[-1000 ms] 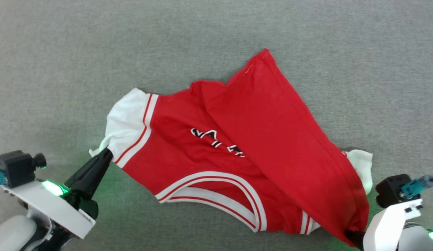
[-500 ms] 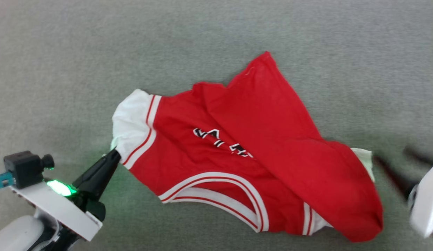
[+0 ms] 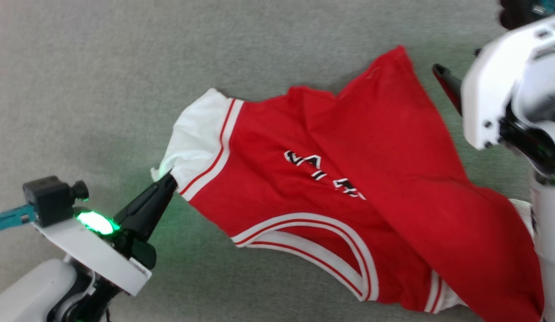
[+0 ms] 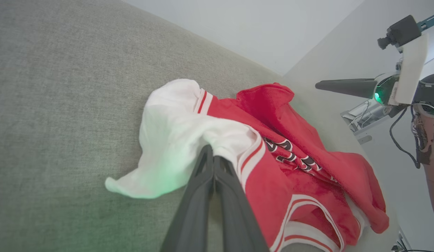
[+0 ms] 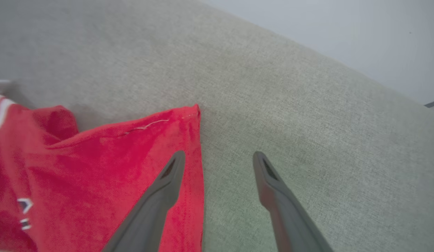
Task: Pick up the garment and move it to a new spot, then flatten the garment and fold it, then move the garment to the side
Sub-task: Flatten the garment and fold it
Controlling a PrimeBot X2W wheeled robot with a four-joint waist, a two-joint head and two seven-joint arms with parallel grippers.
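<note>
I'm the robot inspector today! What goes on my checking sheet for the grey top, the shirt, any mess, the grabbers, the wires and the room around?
Surface: grey-green woven cloth surface, flat.
Job's things: red jersey-style shirt with white sleeves and striped trim, lying crumpled, a red flap folded across part of the black lettering.
Clutter: nothing seen.
Grippers: left gripper shut on the shirt's white sleeve; right gripper open, holding nothing, at the shirt's red corner.
Cables: black cable hanging by the right arm; teal lead at the left wrist camera.
Surroundings: plain pale wall beyond the surface.
</note>
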